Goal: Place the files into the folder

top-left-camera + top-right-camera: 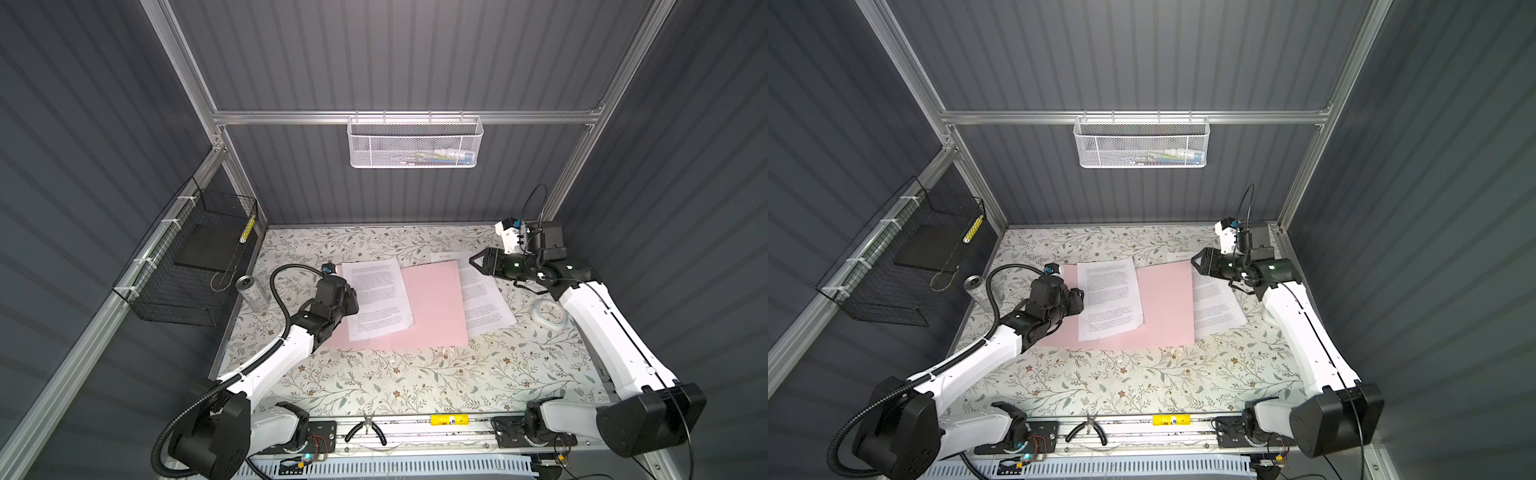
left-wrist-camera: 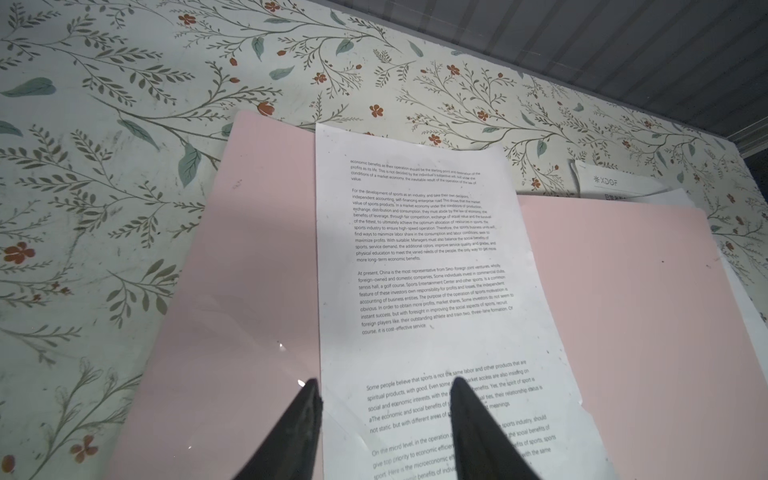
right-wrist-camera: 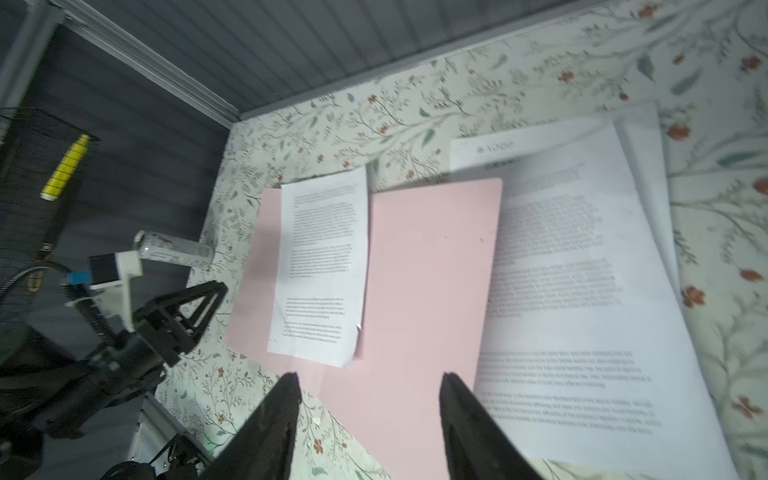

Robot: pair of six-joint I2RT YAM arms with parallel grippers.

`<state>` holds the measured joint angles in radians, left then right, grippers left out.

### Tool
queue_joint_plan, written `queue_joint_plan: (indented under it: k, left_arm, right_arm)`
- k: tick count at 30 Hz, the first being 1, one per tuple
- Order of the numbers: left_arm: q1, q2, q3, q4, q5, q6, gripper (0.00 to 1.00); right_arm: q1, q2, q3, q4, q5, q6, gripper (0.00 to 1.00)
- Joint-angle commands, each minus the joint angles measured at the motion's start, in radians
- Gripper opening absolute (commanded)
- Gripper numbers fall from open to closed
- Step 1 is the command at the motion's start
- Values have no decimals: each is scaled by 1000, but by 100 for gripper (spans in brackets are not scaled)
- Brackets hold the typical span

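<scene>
The pale pink folder (image 1: 432,303) (image 1: 1167,307) lies open and flat on the floral table. One printed white sheet of the files (image 1: 378,291) (image 2: 424,270) (image 3: 324,257) rests on its left leaf. More sheets (image 1: 486,303) (image 3: 582,291) lie beside the right leaf, partly under its edge. My left gripper (image 1: 351,301) (image 2: 384,384) is open low at that sheet's left edge, one fingertip over pink, the other over the text. My right gripper (image 1: 473,262) (image 3: 370,376) hangs open and empty above the folder's far right corner.
A metal can (image 1: 253,293) lies left of the folder. A white clock (image 1: 548,313) sits right of the loose sheets. A black wire basket (image 1: 195,257) hangs on the left wall, a white mesh basket (image 1: 415,141) on the back rail. Pliers (image 1: 365,432) lie at the front edge.
</scene>
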<state>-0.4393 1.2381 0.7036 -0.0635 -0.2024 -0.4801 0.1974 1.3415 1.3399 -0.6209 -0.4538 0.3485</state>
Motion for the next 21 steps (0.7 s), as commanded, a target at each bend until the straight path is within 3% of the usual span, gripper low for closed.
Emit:
queue_joint_plan:
  k: [1, 7, 13, 21]
  left_arm:
    - [22, 35, -41, 67, 53, -7, 51]
    - [84, 28, -99, 123, 59, 14, 51]
    - [191, -7, -163, 185, 153, -11, 51]
    - [217, -31, -166, 217, 227, 7, 54]
  right_arm:
    - [50, 150, 17, 62, -97, -6, 53]
    - [110, 358, 28, 423, -252, 64, 48]
    - [191, 640, 220, 422, -261, 78, 50]
    - [224, 897, 423, 336, -166, 132, 53]
